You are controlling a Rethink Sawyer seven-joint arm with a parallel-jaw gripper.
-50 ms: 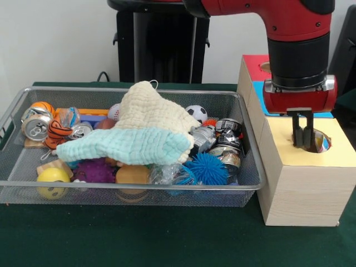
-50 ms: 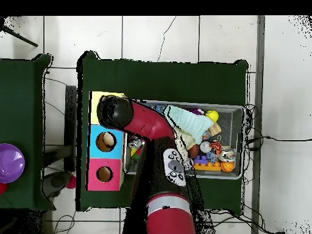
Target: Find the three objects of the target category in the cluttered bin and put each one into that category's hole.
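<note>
Tool (image 1: 303, 133) over yellow hole (image 1: 317, 139) — green table (image 1: 167, 239) — tiled floor (image 2: 158, 36)

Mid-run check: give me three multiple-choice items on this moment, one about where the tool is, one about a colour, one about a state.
1. Where is the tool?
A. Over the yellow-topped hole
B. Inside the wire bin
C. Over the blue section

2. What colour is the spiky ball at the bin's near side?
A. Red
B. Blue
C. White

3. How does the cloth lie?
A. Folded beside the bin
B. Hanging from the tool
C. Draped over the clutter in the bin

Answers: 1 A, the tool points down at the hole in the yellow top of the wooden box. 2 B, it is bright blue. 3 C, the cream and mint cloth covers the middle of the wire bin, on top of the objects.
</note>
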